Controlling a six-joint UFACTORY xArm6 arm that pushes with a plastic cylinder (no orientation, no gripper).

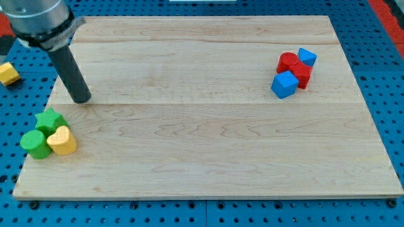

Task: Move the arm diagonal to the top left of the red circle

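A pale wooden board (208, 157) with fine lengthwise grain fills most of the view, its near edge along the view's bottom, and it rests on a blue perforated surface (379, 57). Nearest, at the view's lower left, three smooth, matte blocks sit huddled and touching: a green cylinder (35, 144), a yellow heart-shaped block (62, 140) just to its right, and a green star (50, 120) just behind them. A little farther back stands my rod, dark, round and straight, tilting slightly toward the view's left as it rises into a grey collar; my tip (81, 99) rests on the wood just above the green star and apart from it. I carry no claw, so there is nothing to spread or press together, only this blunt end. Off the board at the view's far left edge lies another yellow block (7, 74). Far across the board, at the view's upper right, a second cluster sits packed together: a blue cube (285, 84) in front, a red block (302, 74) behind it whose shape I cannot make out, the red circle (289, 62) to the view's left of that, and a smaller blue block (307, 57) at the back. The red circle is a short round cylinder standing flat face up, so its axis points upward and it has no long side to speak of. My tip is well apart from it, far to the view's left.
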